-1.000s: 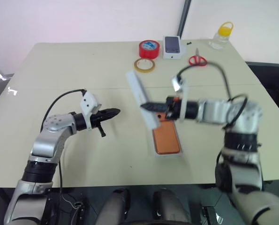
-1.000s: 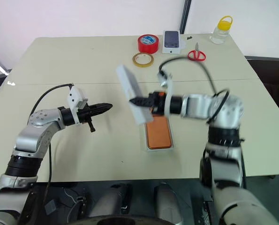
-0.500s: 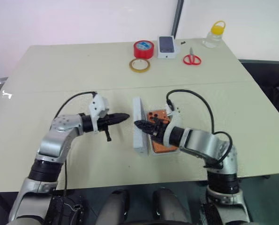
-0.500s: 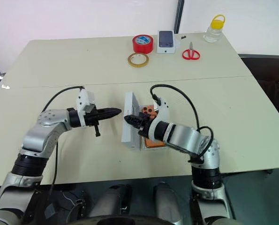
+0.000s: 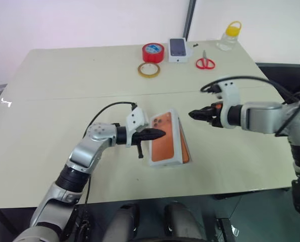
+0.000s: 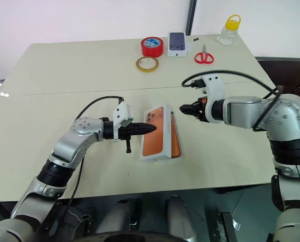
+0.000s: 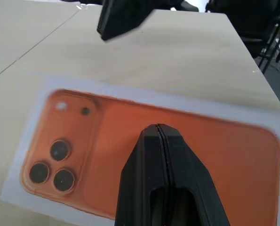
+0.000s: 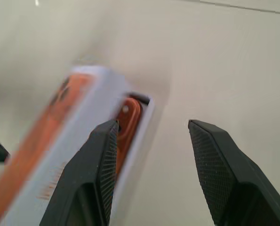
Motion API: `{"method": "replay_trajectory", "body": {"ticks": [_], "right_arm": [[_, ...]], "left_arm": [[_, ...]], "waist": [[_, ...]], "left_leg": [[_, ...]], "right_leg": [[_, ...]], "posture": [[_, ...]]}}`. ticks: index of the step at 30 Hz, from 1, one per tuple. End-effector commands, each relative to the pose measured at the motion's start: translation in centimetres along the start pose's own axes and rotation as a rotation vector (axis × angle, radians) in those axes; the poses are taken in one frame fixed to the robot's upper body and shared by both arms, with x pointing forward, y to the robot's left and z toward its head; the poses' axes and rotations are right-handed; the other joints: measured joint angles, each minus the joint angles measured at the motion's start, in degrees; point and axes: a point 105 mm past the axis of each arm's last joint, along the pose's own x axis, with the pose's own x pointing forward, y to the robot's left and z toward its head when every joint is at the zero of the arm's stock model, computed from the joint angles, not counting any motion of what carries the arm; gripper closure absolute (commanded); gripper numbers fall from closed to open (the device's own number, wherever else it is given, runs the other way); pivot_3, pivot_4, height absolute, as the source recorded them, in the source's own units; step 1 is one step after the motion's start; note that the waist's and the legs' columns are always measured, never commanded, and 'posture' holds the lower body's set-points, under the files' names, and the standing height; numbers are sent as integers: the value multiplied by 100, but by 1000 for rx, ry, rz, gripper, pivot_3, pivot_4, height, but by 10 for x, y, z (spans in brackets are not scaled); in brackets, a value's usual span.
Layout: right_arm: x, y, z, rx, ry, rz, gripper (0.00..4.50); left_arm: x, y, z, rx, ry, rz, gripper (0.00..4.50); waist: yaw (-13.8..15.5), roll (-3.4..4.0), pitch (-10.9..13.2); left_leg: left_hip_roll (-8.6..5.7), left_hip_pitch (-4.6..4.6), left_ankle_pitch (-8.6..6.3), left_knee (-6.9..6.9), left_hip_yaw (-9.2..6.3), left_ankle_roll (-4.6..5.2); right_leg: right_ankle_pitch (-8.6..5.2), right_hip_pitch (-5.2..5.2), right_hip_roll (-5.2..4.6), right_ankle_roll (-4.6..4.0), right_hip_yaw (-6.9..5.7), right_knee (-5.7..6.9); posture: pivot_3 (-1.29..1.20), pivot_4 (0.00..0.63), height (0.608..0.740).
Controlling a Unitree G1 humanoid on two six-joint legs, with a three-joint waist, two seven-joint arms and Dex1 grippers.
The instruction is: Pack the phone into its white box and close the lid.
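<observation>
Phone [image 8: 127, 123] lay inside the white box [image 6: 177, 151] mid-table, the lid [image 6: 157, 132] resting tilted over it, not yet seated. Left claw [image 6: 151, 128], pinched shut, was over the lid's middle, likely to push it down. Right claw [image 6: 182, 107] hung nearby, parted, empty.

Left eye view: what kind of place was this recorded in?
Probably an office or lab workspace, not a home: a plain beige table against a bare white wall, with red tape, scissors and a small phone box set out at the far edge.
</observation>
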Motion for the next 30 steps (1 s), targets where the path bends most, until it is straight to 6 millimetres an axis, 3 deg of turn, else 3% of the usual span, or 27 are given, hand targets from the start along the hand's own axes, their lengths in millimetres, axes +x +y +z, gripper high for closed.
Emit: {"method": "replay_trajectory", "body": {"ticks": [1, 3, 4, 6, 11, 19, 30], "right_arm": [[-5, 7, 7, -249, -59, 9, 3343], [-3, 11, 3, -357, -56, 23, 4366], [-2, 13, 1, -416, -62, 25, 4479], [-1, 19, -9, -512, -42, 54, 4479], [6, 26, -20, -528, -10, 90, 4479], [18, 42, -32, -541, 11, 128, 4479], [15, 46, -29, -543, 4, 136, 4479]], "left_arm": [[-9, 14, 13, 13, -36, 86, 4500], [-19, 23, 13, -14, -31, 136, 4500], [-24, 27, 14, -26, -36, 157, 4500], [-38, 35, 11, -59, -13, 202, 4500], [-57, 42, -9, -10, 130, 226, 4500], [-49, 27, -39, 16, 326, 101, 4500], [-23, 4, -16, 16, 219, -65, 4500]], "waist": [[17, -1, 0], [26, -1, 1], [25, -1, 1], [22, -1, 1], [33, -1, 1], [169, -2, 1], [145, -2, 1]], "left_leg": [[-2, -1, 0, 2, 0, 0], [-3, -2, 0, 3, 0, 0], [-3, -1, 0, 3, -1, 0], [-2, -1, 0, 2, -2, -1], [-4, -1, 1, 1, -2, -4], [-7, -2, 7, 1, -3, -15], [-7, -3, 8, 1, -4, -17]], "right_leg": [[0, 0, -1, 0, 0, 0], [0, 0, -3, 1, 0, -2], [0, -1, -2, 1, 0, -2], [0, -4, -2, 1, 0, -1], [0, -4, -4, 1, 2, -1], [0, -3, -7, 0, 2, -5], [0, -5, -7, 0, 1, -4]], "posture": [[0, 150, 740], [0, 150, 740], [0, 150, 740], [0, 150, 740], [0, 150, 740], [0, 150, 740], [0, 150, 740]]}}
